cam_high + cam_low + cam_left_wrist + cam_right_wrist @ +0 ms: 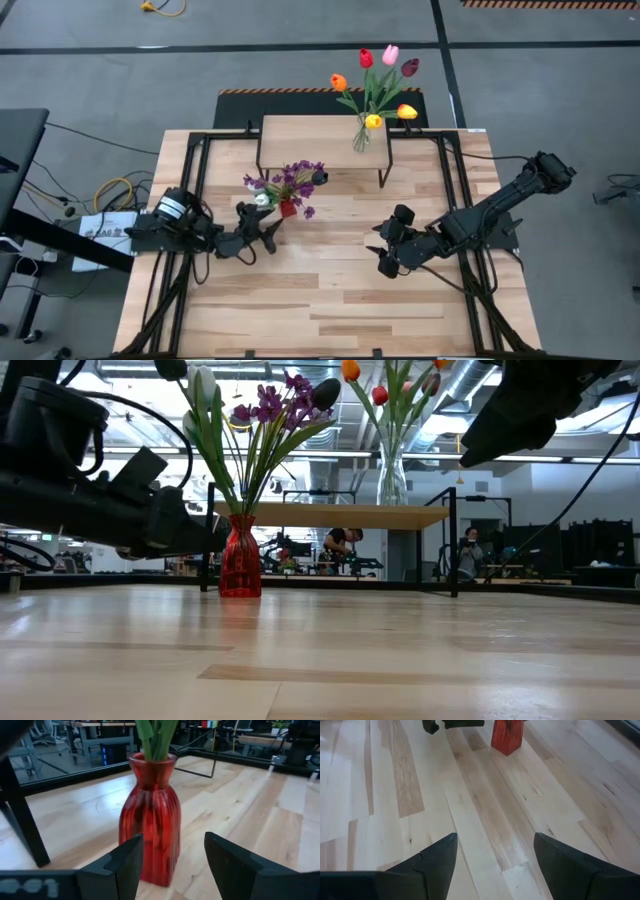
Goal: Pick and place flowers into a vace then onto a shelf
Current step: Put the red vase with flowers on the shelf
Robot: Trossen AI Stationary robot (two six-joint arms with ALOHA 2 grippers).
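Note:
A ribbed red vase (288, 207) stands on its base on the plank table and holds a purple sprig, a white tulip and a black tulip (262, 420). My left gripper (266, 230) is open, just on the vase's near-left side. In the left wrist view its fingers (172, 857) frame the vase's lower body (150, 820) without touching it. A clear glass vase (361, 137) with red, pink, orange, yellow and maroon tulips stands on the shelf (322, 142). My right gripper (384, 258) is open and hangs above bare table (495, 855), right of the centre.
The shelf's thin black legs (210, 535) stand just behind the red vase. A black frame (200, 140) runs around the table's edges. Bare planks (330, 300) fill the near half of the table. In the low view, people sit in the room behind (338, 545).

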